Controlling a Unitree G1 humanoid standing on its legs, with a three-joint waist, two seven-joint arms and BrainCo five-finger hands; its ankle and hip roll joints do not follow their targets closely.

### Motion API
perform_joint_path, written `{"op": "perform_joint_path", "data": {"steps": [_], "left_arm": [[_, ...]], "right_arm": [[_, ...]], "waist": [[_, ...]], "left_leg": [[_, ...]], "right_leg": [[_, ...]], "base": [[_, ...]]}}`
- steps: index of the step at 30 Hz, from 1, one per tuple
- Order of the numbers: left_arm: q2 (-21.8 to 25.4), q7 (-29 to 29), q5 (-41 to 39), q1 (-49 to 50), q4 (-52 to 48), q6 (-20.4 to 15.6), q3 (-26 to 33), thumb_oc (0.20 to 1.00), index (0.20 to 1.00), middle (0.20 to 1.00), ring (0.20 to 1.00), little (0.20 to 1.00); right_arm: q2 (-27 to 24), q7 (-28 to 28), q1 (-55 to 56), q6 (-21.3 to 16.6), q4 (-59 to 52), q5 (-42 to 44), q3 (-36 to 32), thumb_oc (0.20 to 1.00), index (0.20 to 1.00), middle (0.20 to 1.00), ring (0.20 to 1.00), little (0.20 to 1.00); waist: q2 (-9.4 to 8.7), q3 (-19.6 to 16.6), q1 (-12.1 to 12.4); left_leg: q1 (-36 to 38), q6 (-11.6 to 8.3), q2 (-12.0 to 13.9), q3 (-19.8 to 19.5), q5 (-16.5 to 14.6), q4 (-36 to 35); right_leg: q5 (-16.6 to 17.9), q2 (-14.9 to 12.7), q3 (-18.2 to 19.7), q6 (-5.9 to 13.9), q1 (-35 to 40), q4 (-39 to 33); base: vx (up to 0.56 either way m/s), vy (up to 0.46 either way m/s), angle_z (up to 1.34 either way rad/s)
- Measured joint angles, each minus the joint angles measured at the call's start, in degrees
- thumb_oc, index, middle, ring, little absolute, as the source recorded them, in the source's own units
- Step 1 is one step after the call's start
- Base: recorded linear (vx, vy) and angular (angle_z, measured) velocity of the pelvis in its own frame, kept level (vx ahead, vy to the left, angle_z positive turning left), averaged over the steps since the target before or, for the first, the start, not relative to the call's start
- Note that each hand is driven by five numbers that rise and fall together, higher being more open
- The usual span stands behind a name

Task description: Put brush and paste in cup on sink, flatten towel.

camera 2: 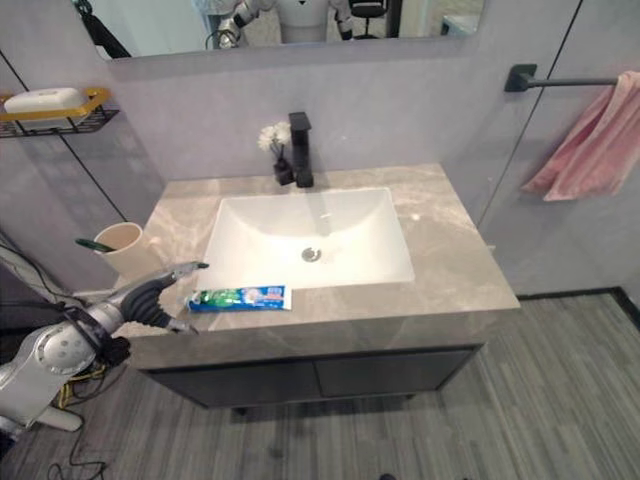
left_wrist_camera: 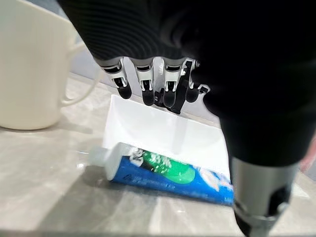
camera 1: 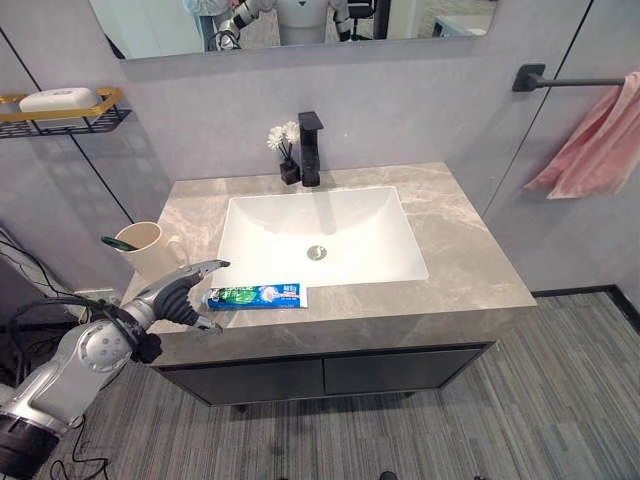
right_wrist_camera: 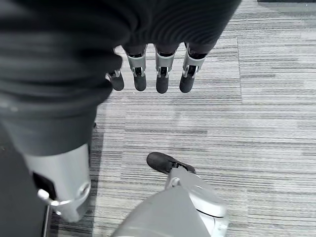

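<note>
the toothpaste tube [camera 1: 257,296] lies flat on the front strip of the marble counter [camera 1: 460,250], just before the white sink basin [camera 1: 320,240], cap end toward the left hand [camera 1: 187,293]. that hand hovers beside the cap with fingers spread and relaxed, holding nothing. the cream cup [camera 1: 146,249] stands near behind it at the counter's left edge, a dark-handled brush [camera 1: 118,243] already inside. a black tap [camera 1: 310,148] and small white flowers [camera 1: 283,137] stand behind the basin; a soap shelf [camera 1: 62,110] hangs on the left wall, and a pink towel [camera 1: 592,145] hangs bunched on the rail at right. the right wrist view shows the right hand [right_wrist_camera: 148,74] over grey striped floor [right_wrist_camera: 256,108], fingers straight and loose
</note>
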Motion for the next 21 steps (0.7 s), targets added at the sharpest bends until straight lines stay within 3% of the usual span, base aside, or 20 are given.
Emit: {"op": "perform_joint_path", "data": {"steps": [21], "left_arm": [[-2.6, 2.6, 1.2, -0.3, 6.7, -0.3, -1.7, 1.0, 1.0, 1.0, 1.0, 1.0]], "right_arm": [[0.2, -0.1, -0.8, 0.0, -0.5, 0.0, 0.4, 1.0, 1.0, 1.0, 1.0, 1.0]], "waist": [[0.66, 1.9, -1.0]], "left_leg": [[0.0, -0.02, 0.2, 1.5, 0.0, 0.0]], "right_leg": [[0.3, 0.3, 1.4, -0.06, -1.1, 0.0]], "base": [[0.01, 0.001, -0.03]]}}
